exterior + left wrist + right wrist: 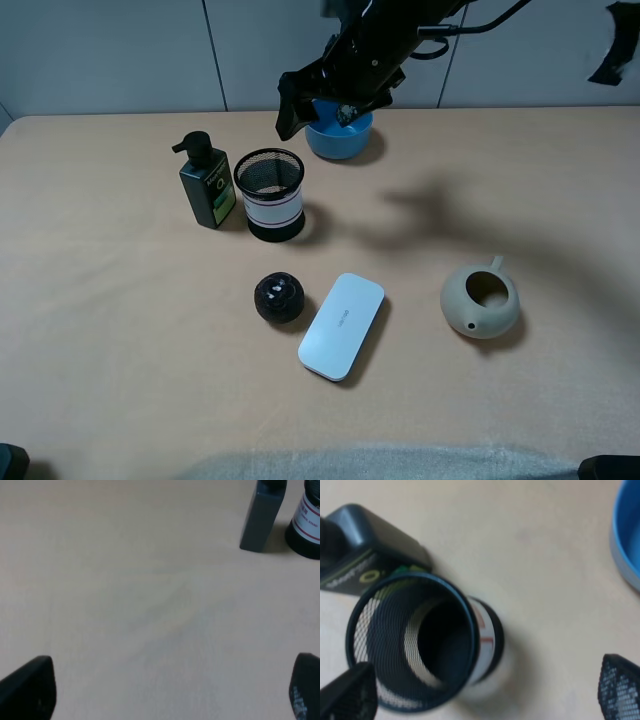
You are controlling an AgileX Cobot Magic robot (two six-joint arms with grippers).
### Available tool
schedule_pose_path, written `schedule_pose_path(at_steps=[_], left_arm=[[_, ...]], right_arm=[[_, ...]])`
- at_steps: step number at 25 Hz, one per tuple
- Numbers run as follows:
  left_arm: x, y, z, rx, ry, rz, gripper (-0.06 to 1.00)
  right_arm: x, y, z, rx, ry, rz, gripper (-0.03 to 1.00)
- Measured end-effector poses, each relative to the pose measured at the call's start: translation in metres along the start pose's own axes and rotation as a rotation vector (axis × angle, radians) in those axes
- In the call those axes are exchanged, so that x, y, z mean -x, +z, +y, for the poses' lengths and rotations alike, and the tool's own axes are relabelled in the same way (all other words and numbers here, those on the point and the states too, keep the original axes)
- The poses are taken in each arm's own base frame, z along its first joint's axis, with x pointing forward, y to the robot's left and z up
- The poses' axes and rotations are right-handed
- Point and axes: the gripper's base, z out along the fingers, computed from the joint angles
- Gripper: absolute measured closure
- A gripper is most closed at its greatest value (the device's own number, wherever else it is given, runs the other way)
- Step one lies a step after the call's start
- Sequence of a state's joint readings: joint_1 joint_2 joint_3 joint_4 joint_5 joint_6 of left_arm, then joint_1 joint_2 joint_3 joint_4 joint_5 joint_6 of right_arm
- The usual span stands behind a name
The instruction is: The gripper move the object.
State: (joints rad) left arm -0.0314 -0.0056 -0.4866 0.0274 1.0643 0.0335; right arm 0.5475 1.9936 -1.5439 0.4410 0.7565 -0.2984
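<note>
The black wire-mesh pen cup (270, 195) with a white band and red stripes stands upright on the tan table, right beside a dark pump bottle (207, 182). My right gripper (315, 112) hangs open and empty above and behind the cup, in front of the blue bowl (352, 142). The right wrist view looks down into the cup (420, 640), which lies between the spread fingers of the gripper (485, 695) but lower. My left gripper (165, 690) is open over bare table, with the cup (306, 522) and the bottle (261, 515) far ahead.
A black ball (278, 297), a flat white case (342, 325) and a beige round pot (481, 300) lie in front of the cup. The pump bottle (362, 555) touches or nearly touches the cup's left side. The bowl (627, 535) sits behind it to the right.
</note>
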Motion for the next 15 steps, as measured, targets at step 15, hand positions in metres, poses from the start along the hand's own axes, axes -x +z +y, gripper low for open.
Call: schedule_pose_path(at_steps=[15], left_arm=[[0.0,0.0,0.0,0.0,0.0,0.0,0.0]], right_arm=[[-0.012,-0.089,-0.018,-0.127,0.012,0.109,0.27]])
